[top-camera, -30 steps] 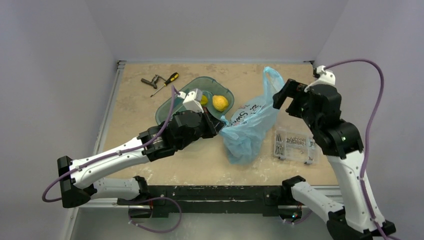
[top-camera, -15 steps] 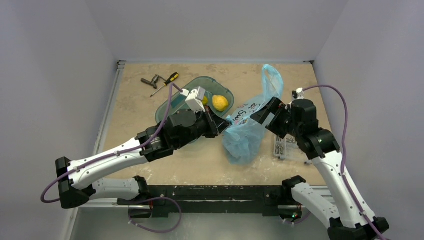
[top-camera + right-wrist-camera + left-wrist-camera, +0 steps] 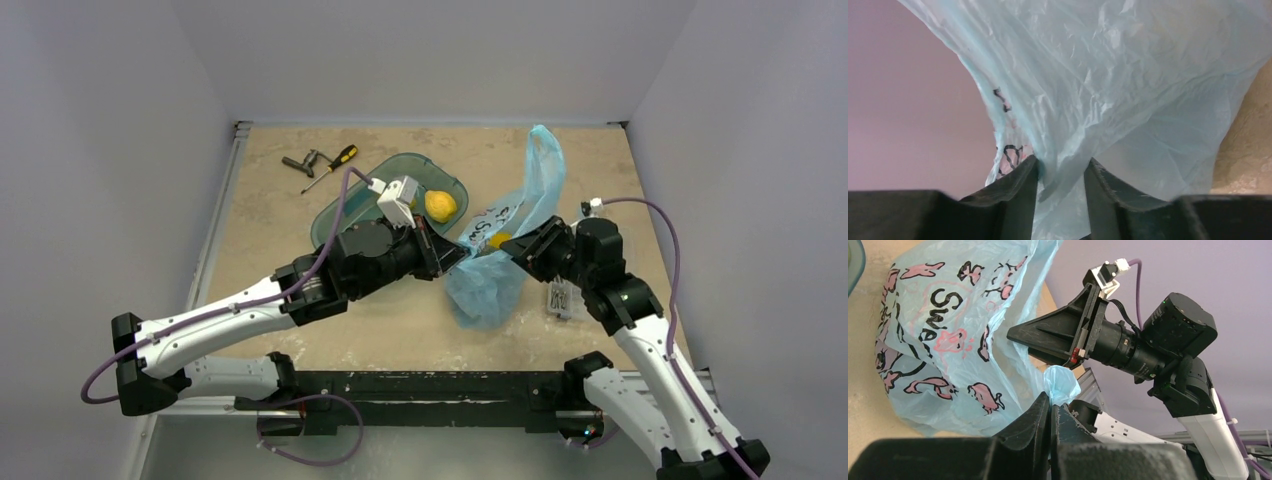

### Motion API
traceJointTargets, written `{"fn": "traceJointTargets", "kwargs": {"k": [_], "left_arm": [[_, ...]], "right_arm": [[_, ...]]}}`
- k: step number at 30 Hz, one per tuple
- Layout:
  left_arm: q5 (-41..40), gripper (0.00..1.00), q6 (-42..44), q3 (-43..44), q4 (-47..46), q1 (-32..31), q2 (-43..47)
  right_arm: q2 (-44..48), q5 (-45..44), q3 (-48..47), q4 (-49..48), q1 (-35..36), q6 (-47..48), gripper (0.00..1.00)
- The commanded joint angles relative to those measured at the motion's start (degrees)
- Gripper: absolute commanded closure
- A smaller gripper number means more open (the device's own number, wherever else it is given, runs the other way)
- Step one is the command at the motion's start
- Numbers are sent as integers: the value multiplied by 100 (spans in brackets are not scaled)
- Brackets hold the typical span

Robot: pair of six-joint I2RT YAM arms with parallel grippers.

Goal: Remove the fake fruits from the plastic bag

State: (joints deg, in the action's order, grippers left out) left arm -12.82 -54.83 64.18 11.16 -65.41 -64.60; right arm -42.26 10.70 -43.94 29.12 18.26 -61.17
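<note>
The light-blue plastic bag [image 3: 487,285] stands mid-table, its pink-and-black print [image 3: 938,340] turned to the left wrist camera. My left gripper [image 3: 453,256] is shut on a bunched edge of the bag [image 3: 1060,382]. From the right, my right gripper [image 3: 512,250] reaches into the bag's top; its jaws [image 3: 1060,172] are narrowed but still apart around a loose fold of film [image 3: 1128,75]. A patch of yellow fruit [image 3: 500,240] shows at the bag's mouth beside the right fingers. The large green fruit is hidden.
A teal tray [image 3: 335,218] with a yellow pear [image 3: 440,205] lies behind the left wrist. A screwdriver [image 3: 335,165] and small metal tools [image 3: 300,163] lie at the back left. Under the right arm, a clear box of screws [image 3: 558,297] partly shows.
The right arm swung down and left from the right of the bag to its top, and its jaws narrowed around the film. The left gripper kept its hold, and the bag's handle rose.
</note>
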Motion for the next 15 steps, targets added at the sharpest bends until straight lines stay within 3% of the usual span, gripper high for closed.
{"fn": "traceJointTargets", "kwargs": {"k": [1,4,5,6,7,8,9,11,15], "left_arm": [[141,100,206,109,-153,-48,193],[311,100,804,57,34,-35,378],[386,86,1185,56,130,-34,479],[442,58,1504,97,288,-15,619],[453,47,1816,201,555,22,682],[422,19,2086,386,878,46,774],[394,5,2403,622,1225,72,809],[254,0,3096,1187,1856,118,785],[-287,0,3973,2141,2458,241,416]], "right_arm": [[103,99,45,-480,1,-331,75],[122,145,-16,-473,1,-199,93],[128,225,12,-529,2,-195,100],[149,303,62,-645,0,-183,100],[182,328,111,-733,2,-112,100],[216,300,152,-809,0,-16,100],[247,252,198,-863,-3,70,100],[329,311,279,-972,1,254,100],[464,354,319,-1107,2,746,100]]}}
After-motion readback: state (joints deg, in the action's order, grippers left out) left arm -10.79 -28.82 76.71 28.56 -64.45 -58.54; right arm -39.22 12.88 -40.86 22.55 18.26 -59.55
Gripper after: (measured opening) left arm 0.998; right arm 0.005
